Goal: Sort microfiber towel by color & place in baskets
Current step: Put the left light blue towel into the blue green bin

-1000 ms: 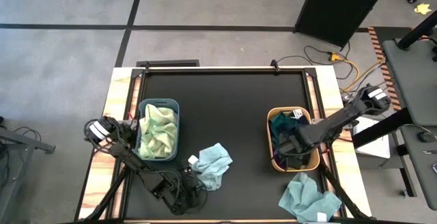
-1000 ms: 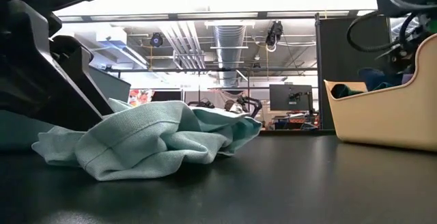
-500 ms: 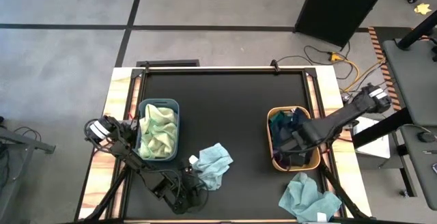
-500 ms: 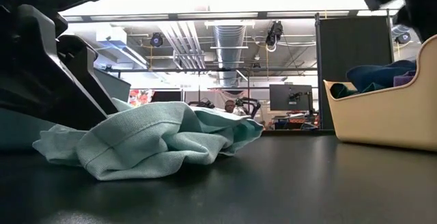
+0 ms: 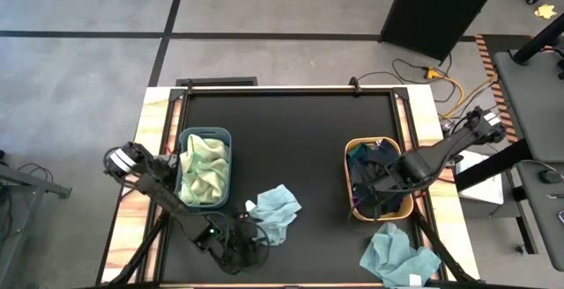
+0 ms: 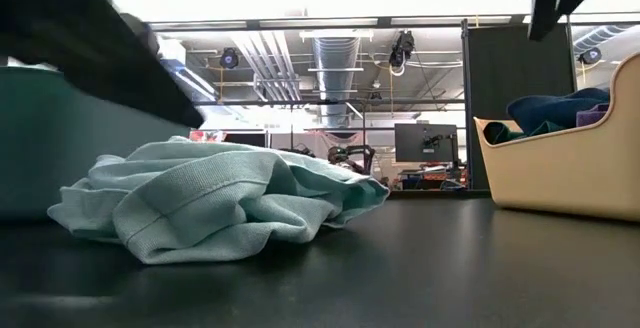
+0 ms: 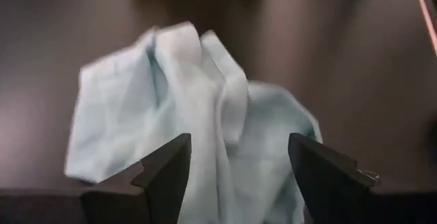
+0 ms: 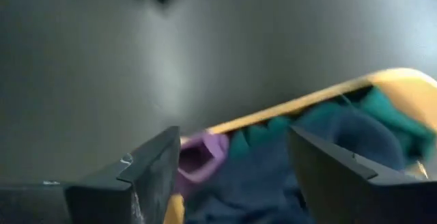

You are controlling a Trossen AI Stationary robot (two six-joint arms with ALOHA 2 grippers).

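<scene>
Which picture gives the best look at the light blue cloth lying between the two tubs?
The low view: the light blue cloth fills it, folds and stitching plain. The left wrist view shows it blurred between the open left gripper; from above it is small. The right wrist view misses it.

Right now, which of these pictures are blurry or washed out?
Left wrist view: the light blue-grey towel looks soft, out of focus. Right wrist view: the orange-tan basket and its cloths are smeared. Low view: the ceiling band glares white and dark arm shapes blur at the edges.

We see lab or workshop: bare ceiling ducts (image 6: 335, 53), monitor (image 6: 425, 143) on far bench, loose cables (image 5: 432, 73) across grey floor.
</scene>
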